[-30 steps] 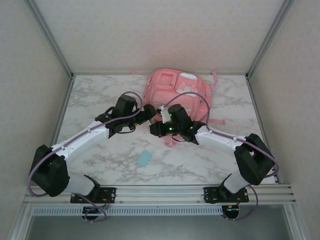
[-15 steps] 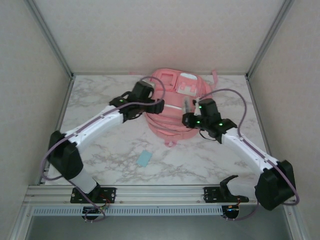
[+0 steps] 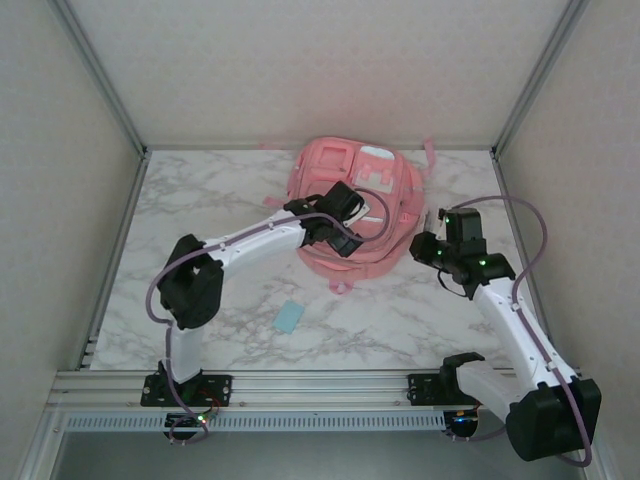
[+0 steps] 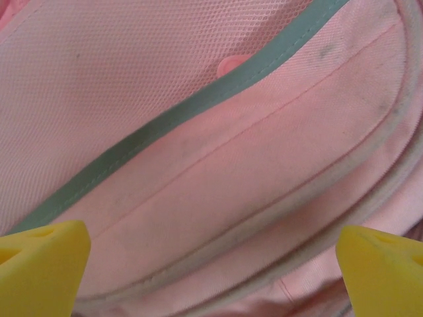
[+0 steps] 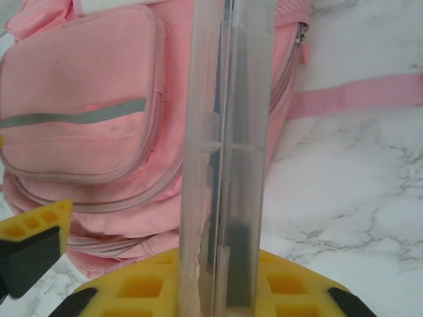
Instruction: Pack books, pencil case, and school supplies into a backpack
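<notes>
left gripper (image 4: 211, 271): you're swinging it onto the backpack (image 3: 360, 180), jaws wide | right gripper (image 3: 432, 243): you're backing it off, pinching the clear strip (image 5: 228, 132) | strip's still waiting

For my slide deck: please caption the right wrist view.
Right pincer holds a long transparent strip before the pink backpack on the marble table.

The left gripper (image 4: 211, 264) hovers close over the pink backpack (image 4: 231, 191), its yellow fingertips (image 4: 46, 261) spread wide apart. A grey-green trim band (image 4: 185, 112) crosses the backpack's mesh fabric diagonally.
</notes>
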